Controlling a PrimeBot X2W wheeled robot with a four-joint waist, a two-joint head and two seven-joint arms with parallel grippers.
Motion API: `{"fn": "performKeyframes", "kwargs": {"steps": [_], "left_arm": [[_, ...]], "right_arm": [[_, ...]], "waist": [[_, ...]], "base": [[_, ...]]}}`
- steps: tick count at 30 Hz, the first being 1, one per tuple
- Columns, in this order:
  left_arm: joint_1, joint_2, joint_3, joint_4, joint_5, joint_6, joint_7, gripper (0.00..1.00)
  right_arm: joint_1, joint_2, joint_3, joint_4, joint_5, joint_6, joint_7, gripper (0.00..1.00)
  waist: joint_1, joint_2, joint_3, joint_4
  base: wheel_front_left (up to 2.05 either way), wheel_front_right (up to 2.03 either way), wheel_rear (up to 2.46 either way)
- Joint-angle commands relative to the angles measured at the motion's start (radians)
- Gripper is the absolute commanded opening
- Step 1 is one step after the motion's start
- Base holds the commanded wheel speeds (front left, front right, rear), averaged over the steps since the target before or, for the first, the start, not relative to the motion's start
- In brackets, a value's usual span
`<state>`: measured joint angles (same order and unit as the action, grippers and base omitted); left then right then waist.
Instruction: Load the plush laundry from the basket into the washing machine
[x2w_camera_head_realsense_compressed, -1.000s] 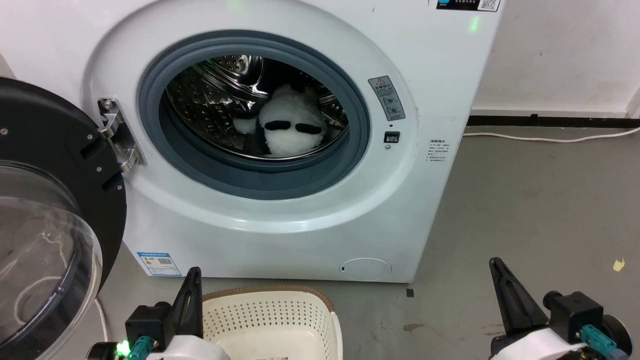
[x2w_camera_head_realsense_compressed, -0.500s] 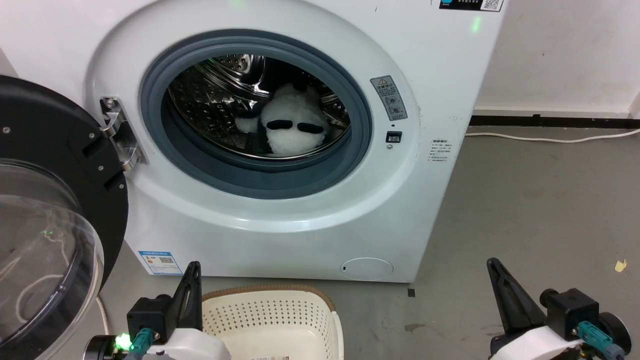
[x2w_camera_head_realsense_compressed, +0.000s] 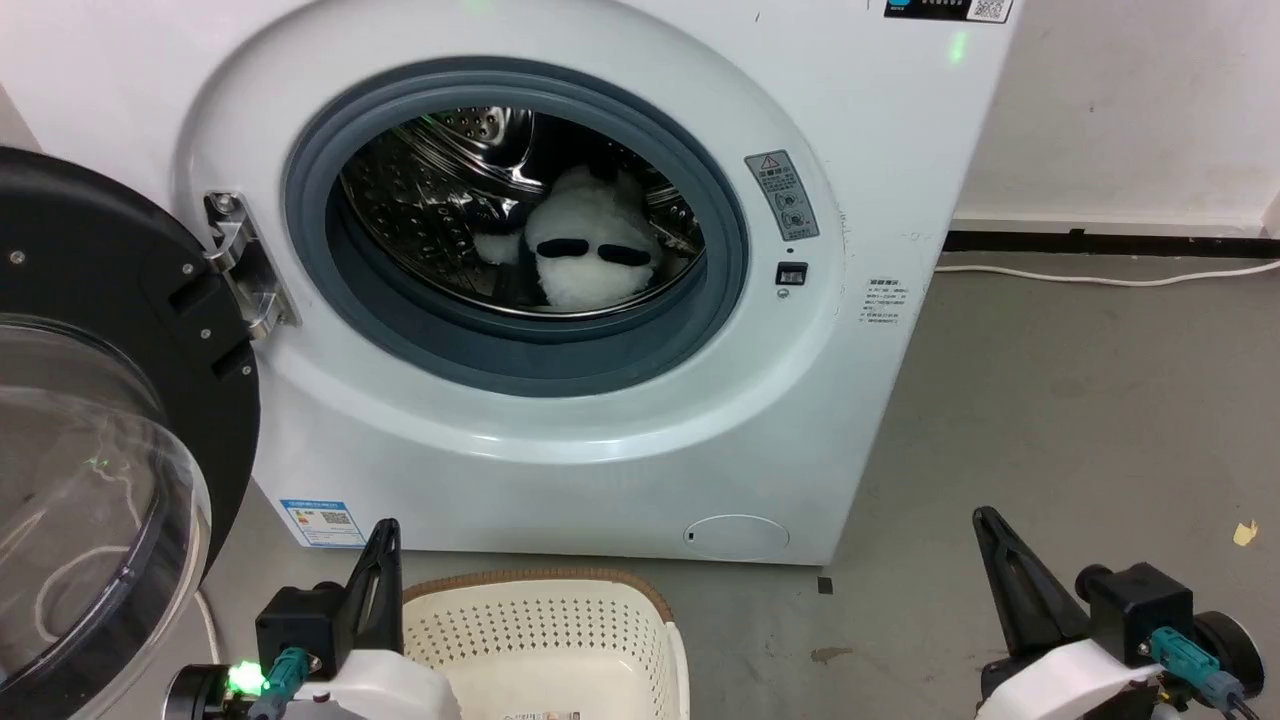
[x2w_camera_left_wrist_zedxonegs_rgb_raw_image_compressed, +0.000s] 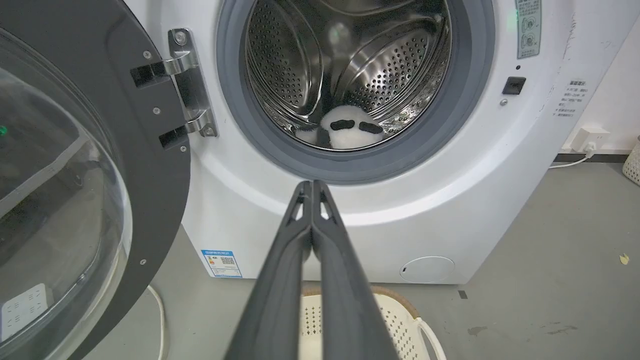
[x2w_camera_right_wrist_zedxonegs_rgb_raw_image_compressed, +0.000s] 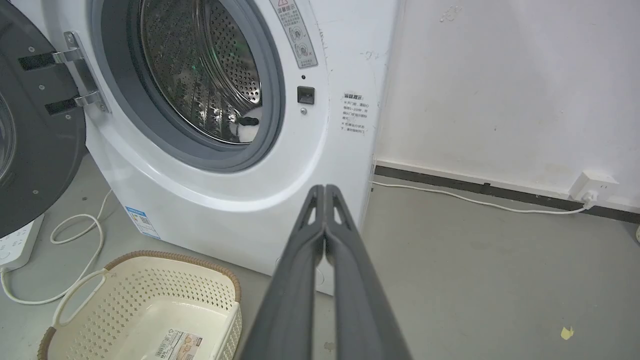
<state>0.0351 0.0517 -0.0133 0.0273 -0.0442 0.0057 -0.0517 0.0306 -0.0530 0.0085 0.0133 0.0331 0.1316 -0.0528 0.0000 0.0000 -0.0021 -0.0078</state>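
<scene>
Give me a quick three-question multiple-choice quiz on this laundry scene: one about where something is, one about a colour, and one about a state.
1. Where is the plush laundry?
A. on the floor
B. inside the washing machine
C. on top of the machine

2. What colour is the rim of the basket?
A. blue
B. brown
C. black

3. How is the door?
A. swung open
B. shut
C. taken off

Answers:
1 B: its white fur lies in the steel drum.
2 B: a brown braided band tops the cream walls.
3 A: it stands swung out on its hinge, left of the opening.
</scene>
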Motion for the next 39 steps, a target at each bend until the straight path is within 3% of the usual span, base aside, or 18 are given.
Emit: {"fn": "performKeyframes", "kwargs": {"steps": [1,39], "left_arm": [[-0.020,-0.001,0.005,-0.007,0.009,-0.004,0.004,0.00],[-0.035,-0.001,0.013,-0.027,0.044,-0.006,0.052,0.00]], "right_arm": [[-0.013,0.002,-0.003,-0.006,-0.007,-0.001,0.005,0.00],[-0.031,0.003,-0.009,-0.013,-0.033,-0.001,0.053,0.00]], "waist": [[0.0000,0.0000,0.000,0.000],[0.0000,0.0000,0.002,0.008]], "base": [[0.00,0.00,0.00],[0.00,0.00,0.00]]}}
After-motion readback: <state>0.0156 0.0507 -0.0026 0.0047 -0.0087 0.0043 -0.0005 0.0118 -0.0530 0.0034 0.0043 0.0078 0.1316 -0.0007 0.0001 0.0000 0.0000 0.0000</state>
